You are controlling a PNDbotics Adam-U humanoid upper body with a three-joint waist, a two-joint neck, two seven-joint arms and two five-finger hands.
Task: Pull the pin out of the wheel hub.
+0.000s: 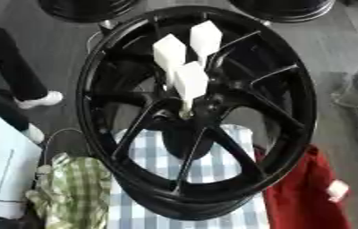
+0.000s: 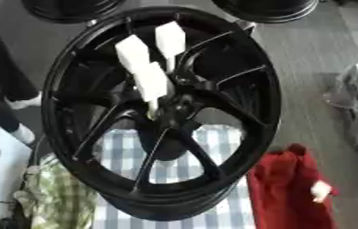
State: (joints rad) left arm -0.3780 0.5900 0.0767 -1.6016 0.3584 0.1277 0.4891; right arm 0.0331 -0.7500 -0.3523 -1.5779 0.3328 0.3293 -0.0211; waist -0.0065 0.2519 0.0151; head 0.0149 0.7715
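- Neither eye view shows any part of the robot's body that can be made out: no arm and no hand.
- Its colours, shapes, cables, screws and markings cannot be told.

The black wheel (image 1: pixel 202 112) fills the middle of the frame and hides most of the blue-checked cloth (image 1: pixel 213 167) behind it, and at the hub at its centre the white blocks (image 1: pixel 190 80) stand on short pale stems. Two more dark rims (image 1: pixel 84 9) are cut off by the upper edge. At the lower left, the green plaid cloth (image 1: pixel 72 192) and a white sheet (image 1: pixel 2 174) run out of the frame.
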